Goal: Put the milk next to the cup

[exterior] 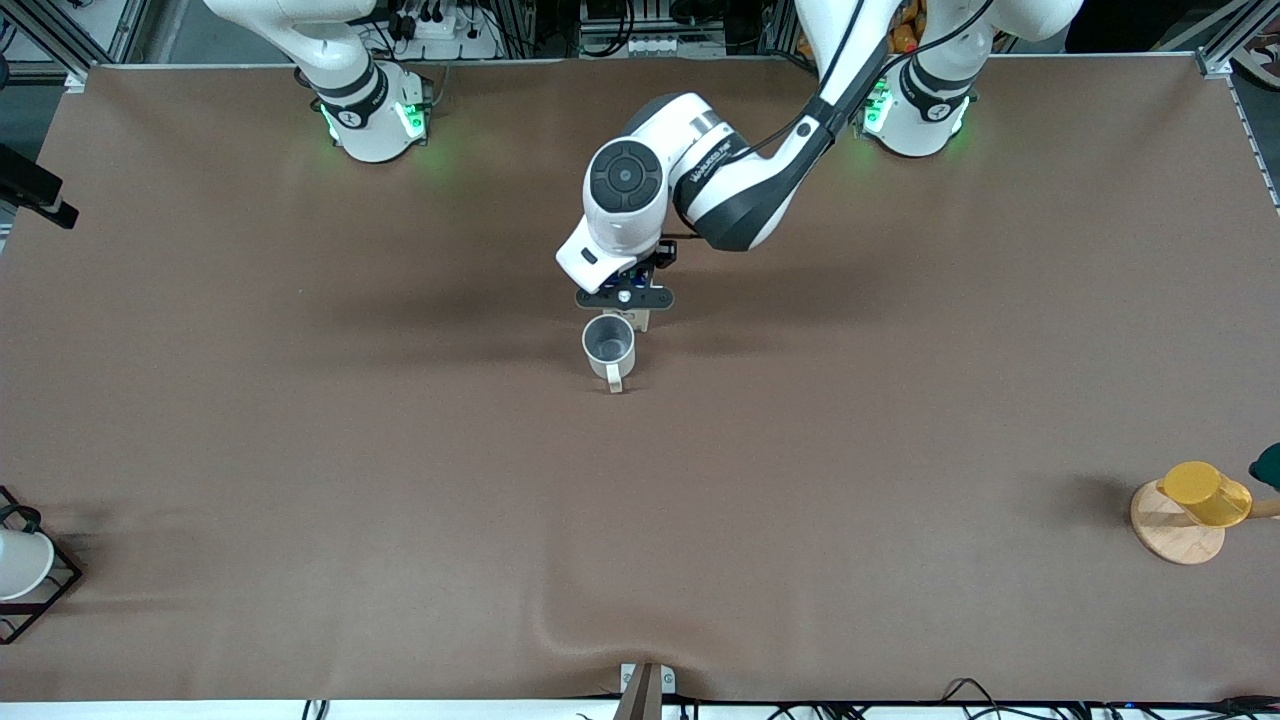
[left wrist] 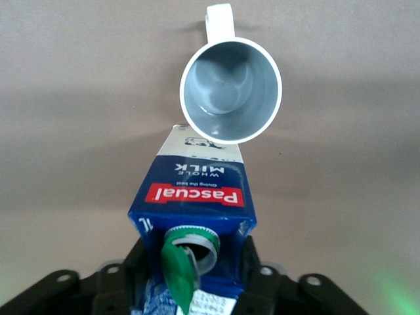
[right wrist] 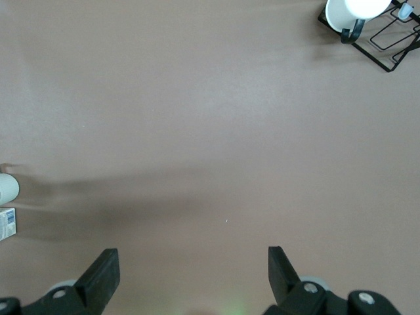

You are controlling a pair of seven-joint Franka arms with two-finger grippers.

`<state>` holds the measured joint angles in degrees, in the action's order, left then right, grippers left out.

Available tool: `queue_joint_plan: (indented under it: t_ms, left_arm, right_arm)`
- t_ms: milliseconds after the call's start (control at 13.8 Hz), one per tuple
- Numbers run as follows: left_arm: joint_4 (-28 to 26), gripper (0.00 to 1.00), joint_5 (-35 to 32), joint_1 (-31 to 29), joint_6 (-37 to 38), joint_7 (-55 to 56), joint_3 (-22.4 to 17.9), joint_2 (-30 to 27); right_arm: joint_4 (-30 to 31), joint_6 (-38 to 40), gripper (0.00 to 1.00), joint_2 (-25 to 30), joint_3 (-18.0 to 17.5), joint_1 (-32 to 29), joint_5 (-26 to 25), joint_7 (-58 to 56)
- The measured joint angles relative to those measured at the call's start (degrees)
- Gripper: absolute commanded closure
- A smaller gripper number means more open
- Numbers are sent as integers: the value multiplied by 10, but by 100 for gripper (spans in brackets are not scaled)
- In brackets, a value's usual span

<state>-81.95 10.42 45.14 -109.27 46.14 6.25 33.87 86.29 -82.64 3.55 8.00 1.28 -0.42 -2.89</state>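
Mid-table toward the bases' edge, left gripper (left wrist: 197,275) pinches the milk (left wrist: 197,197) almost against the cup (left wrist: 231,90), risking a nudge on release; right gripper (right wrist: 193,272) waits spread.

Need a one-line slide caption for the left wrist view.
Left gripper holds the milk beside the cup on the brown table.
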Motion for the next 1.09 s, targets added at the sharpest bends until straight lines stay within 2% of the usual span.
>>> queue_joint_plan:
  t_ms: [362,651,796,1086]
  left_arm:
    - [9,0,0,0,-6,0,-1,2]
    - [25,0,0,-13,20,35,-12,-47]
    - [26,0,-20,-49,62,36,-17,-95]
    - [26,0,-112,-157,125,29,-21,-184]
  right_arm:
    - [0,-22,0,-1,2,-3,-5,-11]
    - [0,-28,0,-9,-2,-3,-5,-16]
    - [0,-29,0,-11,-3,-3,-5,-17]
    - [1,-29,0,-12,-3,-3,-5,-25]
